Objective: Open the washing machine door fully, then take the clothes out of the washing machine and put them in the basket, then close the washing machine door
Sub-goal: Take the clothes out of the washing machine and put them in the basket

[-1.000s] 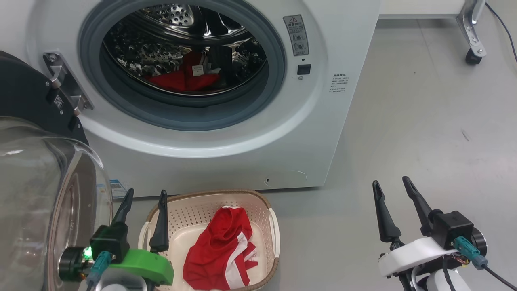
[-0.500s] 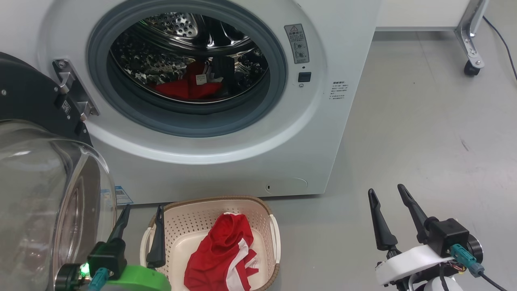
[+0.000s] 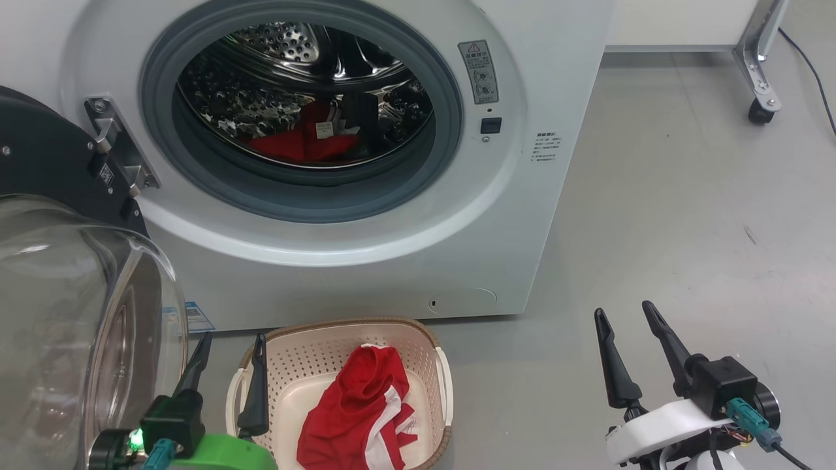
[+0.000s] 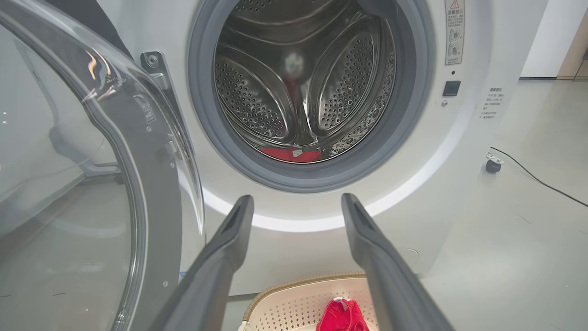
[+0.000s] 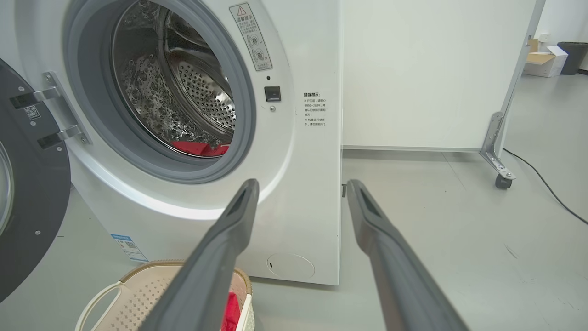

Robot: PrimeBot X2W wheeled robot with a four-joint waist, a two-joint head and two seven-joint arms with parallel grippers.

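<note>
Grippers are both sitting low in the head view, fingers pointing up and away toward the washing machine point(image 3: 366, 274). The left gripper point(image 3: 233, 339) is hovering at the lower left, with its green wrist mount point(image 3: 228, 452) cut off by the bottom edge. One finger is crossing in front of the left rim of the basket point(image 3: 432, 343), and the other is rising beside the glass bowl of the washing machine door point(image 3: 39, 156). Its jaws are standing wide apart and gripping nothing. In the left wrist view the two fingers are framing the lower curve of the grey gasket point(image 4: 202, 115).

The right gripper point(image 3: 624, 311) is hanging at the lower right on a white wrist mount point(image 3: 653, 424), over bare grey floor point(image 3: 653, 196) and well apart from both basket and machine. Its fingers are leaning slightly leftward, spread and empty. In the right wrist view they are pointing at the machine's lower right corner.

The door is standing swung out to the left on its hinge point(image 3: 114, 147). A red striped garment point(image 3: 353, 405) is lying crumpled in the basket, which is sitting on the floor just in front of the machine. More red fabric point(image 3: 300, 140) with a small white tag is lying at the bottom of the steel drum point(image 3: 294, 59).
</note>
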